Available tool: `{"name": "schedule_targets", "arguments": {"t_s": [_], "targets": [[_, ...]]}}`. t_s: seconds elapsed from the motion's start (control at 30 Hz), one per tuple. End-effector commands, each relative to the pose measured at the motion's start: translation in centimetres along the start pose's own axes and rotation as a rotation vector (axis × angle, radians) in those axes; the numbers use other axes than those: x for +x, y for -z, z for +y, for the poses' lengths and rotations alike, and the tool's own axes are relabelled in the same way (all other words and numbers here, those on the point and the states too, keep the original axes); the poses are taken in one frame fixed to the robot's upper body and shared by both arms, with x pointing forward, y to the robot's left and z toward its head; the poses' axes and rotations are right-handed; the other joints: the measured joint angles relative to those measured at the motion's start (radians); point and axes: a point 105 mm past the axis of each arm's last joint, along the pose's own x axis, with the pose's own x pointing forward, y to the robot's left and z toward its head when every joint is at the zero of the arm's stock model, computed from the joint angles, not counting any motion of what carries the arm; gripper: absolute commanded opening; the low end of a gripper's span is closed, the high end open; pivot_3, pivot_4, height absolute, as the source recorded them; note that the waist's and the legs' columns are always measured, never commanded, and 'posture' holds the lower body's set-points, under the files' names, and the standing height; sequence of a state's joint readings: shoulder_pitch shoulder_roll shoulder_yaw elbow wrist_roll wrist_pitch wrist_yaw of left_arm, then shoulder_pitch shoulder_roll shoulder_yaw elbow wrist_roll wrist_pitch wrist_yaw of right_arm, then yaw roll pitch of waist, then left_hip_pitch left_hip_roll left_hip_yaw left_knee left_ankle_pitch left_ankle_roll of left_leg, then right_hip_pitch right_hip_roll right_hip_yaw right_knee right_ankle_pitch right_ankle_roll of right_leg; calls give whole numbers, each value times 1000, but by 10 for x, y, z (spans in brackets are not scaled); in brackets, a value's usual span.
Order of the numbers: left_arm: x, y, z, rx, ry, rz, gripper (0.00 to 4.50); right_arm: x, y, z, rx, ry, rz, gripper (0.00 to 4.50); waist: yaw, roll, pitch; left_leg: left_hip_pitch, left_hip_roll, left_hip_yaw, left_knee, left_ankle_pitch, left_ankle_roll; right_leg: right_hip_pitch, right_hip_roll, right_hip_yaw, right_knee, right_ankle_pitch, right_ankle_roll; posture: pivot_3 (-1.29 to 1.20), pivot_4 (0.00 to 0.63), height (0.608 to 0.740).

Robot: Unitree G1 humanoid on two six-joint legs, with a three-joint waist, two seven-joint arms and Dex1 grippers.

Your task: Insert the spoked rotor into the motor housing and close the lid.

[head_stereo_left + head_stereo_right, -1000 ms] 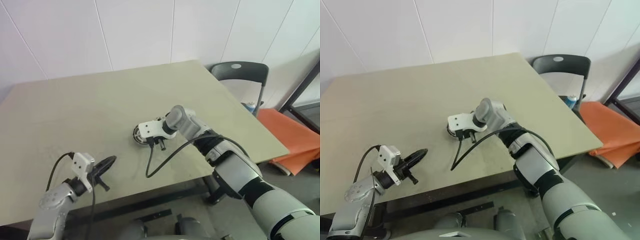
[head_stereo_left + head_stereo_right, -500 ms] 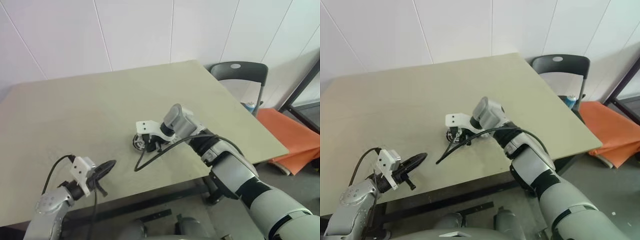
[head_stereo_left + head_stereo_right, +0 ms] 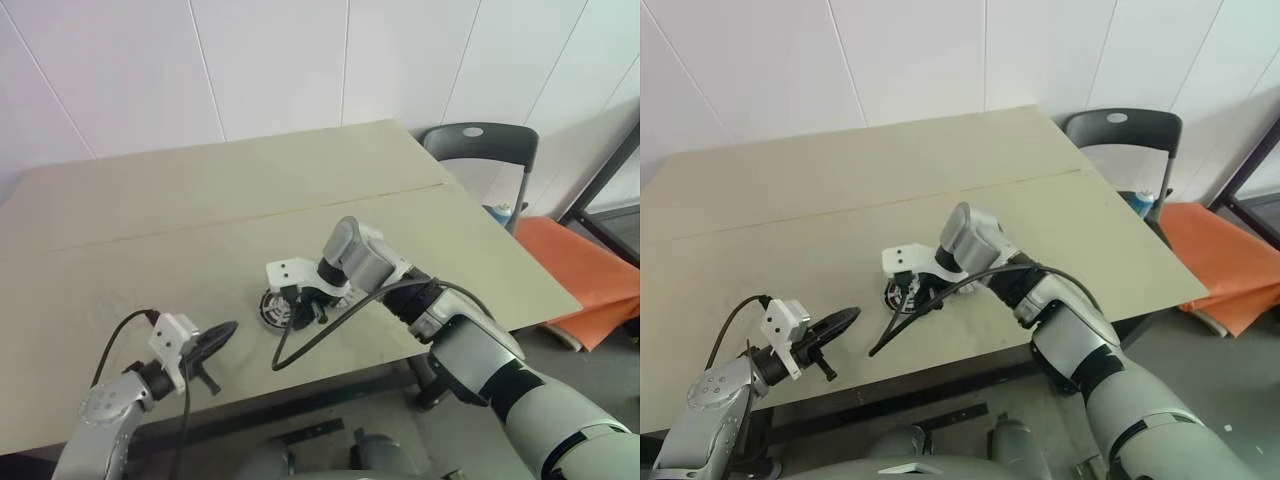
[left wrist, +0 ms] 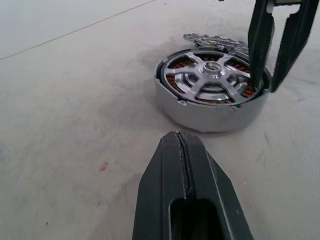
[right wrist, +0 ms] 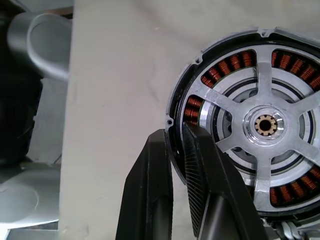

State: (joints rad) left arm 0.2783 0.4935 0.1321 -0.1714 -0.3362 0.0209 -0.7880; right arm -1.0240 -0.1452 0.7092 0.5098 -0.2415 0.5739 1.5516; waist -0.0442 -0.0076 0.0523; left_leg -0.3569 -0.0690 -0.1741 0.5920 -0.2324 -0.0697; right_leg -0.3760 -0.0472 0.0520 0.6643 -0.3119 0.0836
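Observation:
The spoked rotor [image 5: 265,125] sits in the motor housing [image 4: 210,107], with copper-red windings showing between its spokes. The assembly [image 3: 272,305] rests on the table near the front edge. My right gripper [image 5: 175,137] points down and is shut on the rotor's rim, one finger outside and one over the windings. It also shows as the right gripper [image 4: 265,86] in the left wrist view. My left gripper [image 3: 222,335] hovers to the left of the assembly, shut and empty. A flat silvery piece [image 4: 212,40] lies just to the right of the housing; I cannot tell whether it is the lid.
The beige table [image 3: 200,220] stretches wide behind the parts. A black cable [image 3: 300,350] loops from my right wrist over the table. A dark chair [image 3: 480,140] and an orange object [image 3: 590,270] stand beyond the table's right side.
My right gripper has drawn back toward the table's front edge and tipped steeper downward, bringing the rotor and housing with it. The left gripper has stayed in place.

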Motion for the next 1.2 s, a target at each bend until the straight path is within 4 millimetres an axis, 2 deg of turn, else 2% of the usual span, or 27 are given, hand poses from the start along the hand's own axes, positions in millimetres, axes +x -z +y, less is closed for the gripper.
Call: {"name": "schedule_targets", "arguments": {"t_s": [0.03, 0.17, 0.3, 0.5, 0.6, 0.73, 0.97, 1.07, 1.2], "targets": [[1, -13, 0, 41, 20, -26, 0, 11, -7, 16, -22, -123, -22, 96, -1, 0, 0, 0, 0, 0, 0, 0, 0, 0, 0, 0, 0, 0, 0, 0, 0, 740], [1, -13, 0, 41, 24, -23, 0, 13, -3, 17, -38, -125, -10, 96, 0, 0, 0, 0, 0, 0, 0, 0, 0, 0, 0, 0, 0, 0, 0, 0, 0, 740], [2, -13, -2, 34, 39, -17, 0, 14, -11, 11, -29, -90, -50, 96, 0, 0, 0, 0, 0, 0, 0, 0, 0, 0, 0, 0, 0, 0, 0, 0, 0, 740], [7, -14, -3, 39, 72, -9, 0, 10, -13, 3, -23, -69, -55, 2106, -11, 0, 0, 3, 3, 0, 0, 0, 0, 1, 3, 0, 2, 0, 0, 0, 0, 740], [9, -15, -1, 43, 80, -5, 0, 4, -23, -1, 10, -76, -111, 3032, -26, 1, 0, 5, 7, 1, 2, 0, 0, 3, 6, -1, 2, -2, -1, 0, 0, 740], [11, -13, 0, 45, 99, 5, 0, -14, -38, -5, 9, -87, -193, 3032, -26, 3, 2, 6, 9, 1, 3, 0, 0, 2, 7, -2, 4, -1, -5, 0, 0, 740], [16, -18, -1, 41, 134, -13, 0, -63, -54, -12, 68, -30, -409, 3032, -14, 3, 1, -2, 6, 1, 3, 1, -1, -6, 3, -2, 1, 4, -5, 0, 0, 740], [19, -21, -1, 47, 145, -24, 0, -74, -52, -24, 237, 80, -562, 3032, -8, 3, 1, -3, 5, 2, 2, 1, -1, -6, 3, -2, 0, 4, -5, 0, 0, 740], [22, -23, -2, 51, 164, -37, 0, -85, -22, -30, 639, 149, -726, 3032, 3, 3, 1, -4, 7, 2, 2, 1, -1, -8, 4, -2, 2, 4, -5, 0, 0, 740]]}}
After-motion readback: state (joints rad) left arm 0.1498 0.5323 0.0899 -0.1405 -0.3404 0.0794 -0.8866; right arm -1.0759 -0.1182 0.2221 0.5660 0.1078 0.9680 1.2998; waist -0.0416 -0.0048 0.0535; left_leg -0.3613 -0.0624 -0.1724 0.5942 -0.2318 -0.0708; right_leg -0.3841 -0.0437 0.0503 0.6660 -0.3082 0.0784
